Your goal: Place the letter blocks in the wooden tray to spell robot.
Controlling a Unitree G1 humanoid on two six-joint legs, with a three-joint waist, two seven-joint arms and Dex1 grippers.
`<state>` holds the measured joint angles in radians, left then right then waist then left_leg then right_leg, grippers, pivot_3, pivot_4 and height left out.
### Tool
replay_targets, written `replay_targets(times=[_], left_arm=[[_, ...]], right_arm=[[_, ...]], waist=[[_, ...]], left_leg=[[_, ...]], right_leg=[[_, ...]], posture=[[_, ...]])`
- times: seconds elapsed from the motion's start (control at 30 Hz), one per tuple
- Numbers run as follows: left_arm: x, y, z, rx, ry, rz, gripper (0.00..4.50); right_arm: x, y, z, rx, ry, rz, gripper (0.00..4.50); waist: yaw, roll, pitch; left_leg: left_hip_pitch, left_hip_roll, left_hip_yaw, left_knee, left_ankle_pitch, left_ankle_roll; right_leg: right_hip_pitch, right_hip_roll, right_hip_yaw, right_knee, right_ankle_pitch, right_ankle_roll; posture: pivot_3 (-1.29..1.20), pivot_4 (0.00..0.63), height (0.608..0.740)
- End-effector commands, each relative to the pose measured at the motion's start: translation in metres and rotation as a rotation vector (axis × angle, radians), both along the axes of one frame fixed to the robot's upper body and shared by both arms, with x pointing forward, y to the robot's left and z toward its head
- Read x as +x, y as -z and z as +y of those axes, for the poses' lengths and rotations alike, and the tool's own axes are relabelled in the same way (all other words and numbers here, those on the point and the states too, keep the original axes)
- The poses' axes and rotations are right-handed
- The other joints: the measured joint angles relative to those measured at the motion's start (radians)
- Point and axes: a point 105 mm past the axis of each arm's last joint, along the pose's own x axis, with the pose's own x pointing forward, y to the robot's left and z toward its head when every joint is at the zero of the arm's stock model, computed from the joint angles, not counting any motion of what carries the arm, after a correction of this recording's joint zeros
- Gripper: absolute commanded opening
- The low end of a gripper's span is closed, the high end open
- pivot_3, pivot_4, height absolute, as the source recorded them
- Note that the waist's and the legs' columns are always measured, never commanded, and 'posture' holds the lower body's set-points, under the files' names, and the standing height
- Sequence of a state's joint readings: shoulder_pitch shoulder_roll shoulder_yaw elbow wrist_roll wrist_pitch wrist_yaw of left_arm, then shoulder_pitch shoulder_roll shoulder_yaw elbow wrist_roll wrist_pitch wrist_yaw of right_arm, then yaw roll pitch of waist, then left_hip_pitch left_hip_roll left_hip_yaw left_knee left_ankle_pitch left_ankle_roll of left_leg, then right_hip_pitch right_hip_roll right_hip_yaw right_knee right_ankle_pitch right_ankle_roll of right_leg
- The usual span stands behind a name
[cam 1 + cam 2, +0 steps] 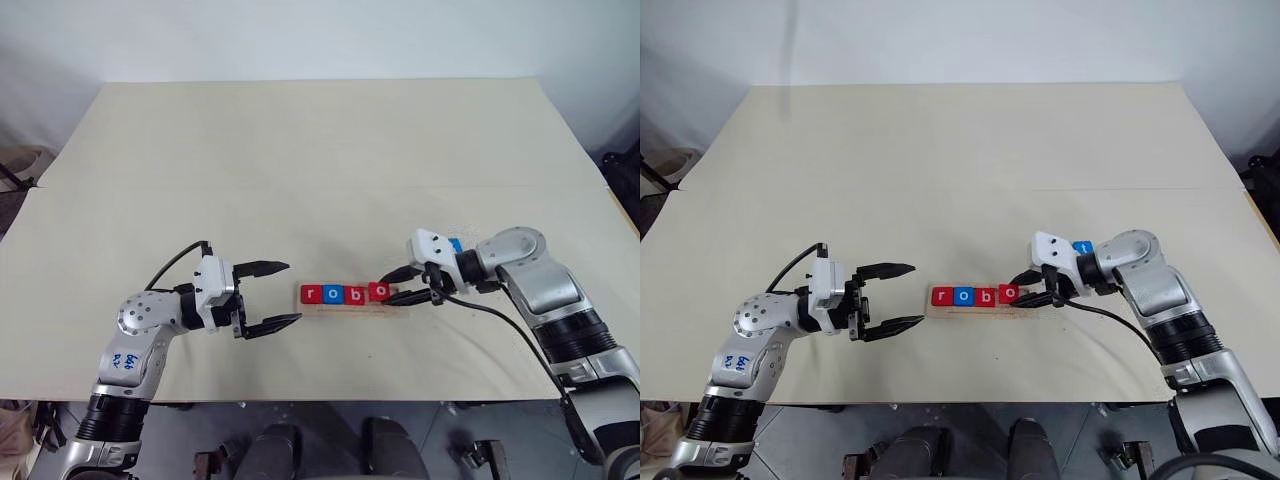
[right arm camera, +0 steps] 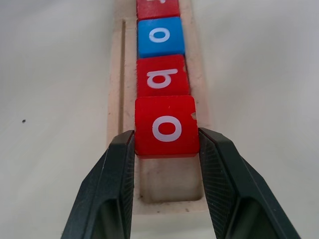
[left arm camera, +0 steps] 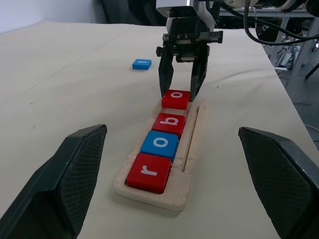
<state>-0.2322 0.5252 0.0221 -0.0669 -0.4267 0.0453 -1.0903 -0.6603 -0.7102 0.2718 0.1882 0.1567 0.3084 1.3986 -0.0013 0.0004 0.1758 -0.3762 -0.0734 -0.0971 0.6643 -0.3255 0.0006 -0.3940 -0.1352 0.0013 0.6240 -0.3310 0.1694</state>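
- The left gripper [image 1: 275, 295] has its fingers spread wide, holding nothing, just beside the near end of the wooden tray [image 3: 195, 149].
- In the tray lie a red r block [image 3: 148, 172], a blue o block [image 3: 159, 144] and a red b block [image 3: 169, 124] in a row.
- The right gripper [image 2: 167, 144] clamps the red o block [image 2: 166, 125] at the fourth place.
- A blue block [image 3: 142, 64] lies beyond on the table [image 1: 320, 160].

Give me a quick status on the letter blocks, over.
Right gripper shut on second o block over the tray. Left gripper open, empty. r, o, b seated. Blue t block loose on table. Nothing in the way.
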Motion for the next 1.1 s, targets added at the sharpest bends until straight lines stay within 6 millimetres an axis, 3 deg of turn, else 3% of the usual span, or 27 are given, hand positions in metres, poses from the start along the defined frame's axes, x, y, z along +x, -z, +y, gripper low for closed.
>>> replay_targets(times=[0.03,0.23,0.43,0.6,0.73,1.03,1.1], left_arm=[[-0.001,-0.012,0.001,-0.007,0.002,-0.054,4.50],[-0.001,-0.012,0.001,-0.008,0.002,-0.052,4.50],[0.000,-0.010,-0.001,-0.010,0.012,-0.048,4.50],[0.001,-0.010,-0.002,-0.009,0.023,-0.045,4.50],[0.003,-0.009,-0.002,-0.006,0.031,-0.042,4.50],[0.005,-0.011,-0.001,0.006,0.045,-0.044,4.50],[0.005,-0.011,0.001,0.011,0.043,-0.044,4.50]], right_arm=[[-0.001,-0.007,0.005,0.008,-0.015,-0.033,2.46],[0.003,-0.022,0.001,0.048,0.011,-0.075,4.48],[-0.005,-0.039,-0.024,0.106,0.047,-0.120,4.48],[-0.015,-0.033,-0.049,0.098,0.121,-0.101,4.48],[-0.024,-0.019,-0.056,0.070,0.156,-0.048,3.25],[-0.021,-0.002,-0.031,0.092,0.155,-0.027,0.06],[-0.018,-0.002,-0.027,0.095,0.163,-0.029,0.02]], waist=[[0.000,0.000,0.000],[0.000,0.000,0.000],[0.005,0.000,0.000],[0.005,0.000,0.000],[0.003,0.000,0.000],[0.001,0.000,0.000],[0.001,0.000,0.000]], left_leg=[[0.000,0.000,0.000,0.000,0.000,0.000],[0.000,0.000,0.000,0.000,0.000,0.000],[0.000,0.000,-0.001,0.000,0.000,0.000],[0.000,0.000,0.000,0.000,0.000,0.000],[0.000,0.000,0.000,0.000,0.000,0.000],[0.000,0.000,0.001,0.000,0.000,0.000],[0.000,0.000,0.001,0.000,0.000,0.000]], right_leg=[[0.000,0.000,0.000,0.000,0.000,0.000],[0.000,0.000,0.000,0.000,0.000,0.000],[0.001,0.000,0.000,0.000,0.000,0.000],[0.001,0.000,-0.001,-0.001,0.000,0.000],[0.001,0.000,-0.001,-0.001,0.000,0.000],[0.000,0.000,0.000,0.000,0.000,0.000],[0.000,0.000,0.000,0.000,0.000,0.000]], posture=[[0.00,0.150,0.740],[0.00,0.150,0.740],[0.00,0.150,0.740],[0.00,0.150,0.740],[0.00,0.150,0.740],[0.00,0.150,0.740],[0.00,0.150,0.740]])
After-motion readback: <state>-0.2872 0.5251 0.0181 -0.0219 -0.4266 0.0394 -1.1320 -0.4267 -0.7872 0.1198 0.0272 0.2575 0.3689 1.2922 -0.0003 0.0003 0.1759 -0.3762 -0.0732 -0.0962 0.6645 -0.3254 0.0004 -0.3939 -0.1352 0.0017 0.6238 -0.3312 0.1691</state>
